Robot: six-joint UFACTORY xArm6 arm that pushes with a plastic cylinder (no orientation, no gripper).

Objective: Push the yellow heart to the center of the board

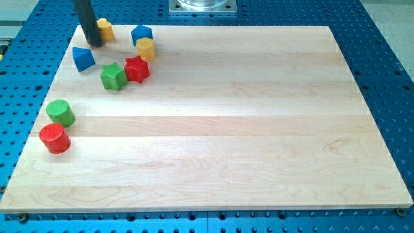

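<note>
Clearly the push has barely begun. My tip [93, 44] sits in the upper left of the frame, touching or just beside a small yellow block [105, 29] on its right, which I take to be the yellow heart, though its shape is too small to confirm. A second yellow block [145, 48] lies near the blue block [141, 33] and red star [136, 68]. There is no end effector to open or close, only the rod. The worktop [213, 129] centre is well apart; nearly all the travel remains.
</note>
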